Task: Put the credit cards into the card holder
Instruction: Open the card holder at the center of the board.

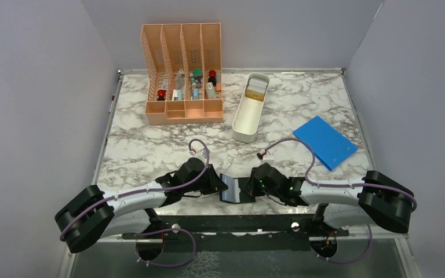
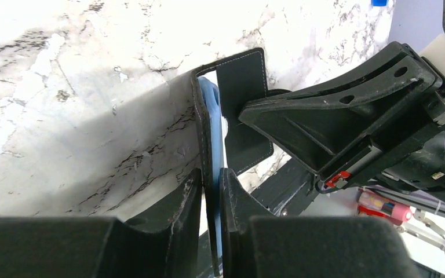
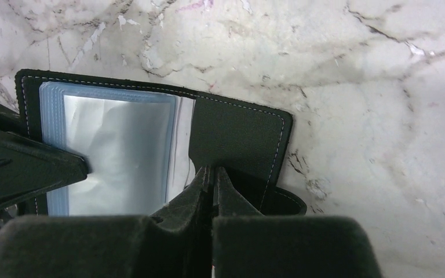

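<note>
The black card holder (image 1: 232, 189) lies open near the table's front edge, held by my left gripper. My left gripper (image 1: 219, 184) is shut on its left cover; in the left wrist view (image 2: 211, 191) the stitched cover edge (image 2: 204, 145) and pale blue sleeves sit between the jaws. My right gripper (image 1: 250, 186) is shut empty over the right cover; it also shows in the right wrist view (image 3: 211, 176), its tips over the black flap (image 3: 237, 136) beside the clear plastic sleeves (image 3: 116, 156). The credit cards (image 1: 256, 90), tan and white, lie in the far end of the white tray.
The long white tray (image 1: 244, 124) stands at the back centre. A peach slotted organizer (image 1: 182, 75) with small items is at the back left. A large flat blue rectangle (image 1: 324, 142) lies on the right. Grey walls enclose the marble table (image 1: 145, 145).
</note>
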Action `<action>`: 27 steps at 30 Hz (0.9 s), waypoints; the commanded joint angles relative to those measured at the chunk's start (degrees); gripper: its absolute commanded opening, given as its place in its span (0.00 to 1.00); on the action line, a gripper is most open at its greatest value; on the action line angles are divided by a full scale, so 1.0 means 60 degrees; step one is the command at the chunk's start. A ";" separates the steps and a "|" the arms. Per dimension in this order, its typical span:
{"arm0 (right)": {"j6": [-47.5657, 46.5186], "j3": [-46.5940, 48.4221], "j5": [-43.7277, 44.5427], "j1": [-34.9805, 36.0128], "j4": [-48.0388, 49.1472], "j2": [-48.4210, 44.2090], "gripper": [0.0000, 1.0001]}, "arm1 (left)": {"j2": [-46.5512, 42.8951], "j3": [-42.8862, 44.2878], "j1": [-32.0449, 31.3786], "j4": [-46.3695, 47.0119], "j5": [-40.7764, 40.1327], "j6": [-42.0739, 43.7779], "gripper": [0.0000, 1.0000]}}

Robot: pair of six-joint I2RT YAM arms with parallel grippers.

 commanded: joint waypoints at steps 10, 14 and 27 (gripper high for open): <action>-0.1553 0.1593 -0.0427 -0.0221 0.0428 0.1963 0.07 | -0.1333 0.0543 0.0023 -0.0604 -0.1291 0.0379 0.00; -0.1842 0.2260 -0.0666 -0.0394 0.0004 0.2231 0.09 | -0.0914 0.0976 0.0138 -0.0934 -0.1535 0.0700 0.14; -0.1686 0.1797 -0.0481 -0.0421 -0.0356 0.1720 0.24 | 0.0106 0.1147 0.0485 -0.0062 -0.0246 0.0576 0.32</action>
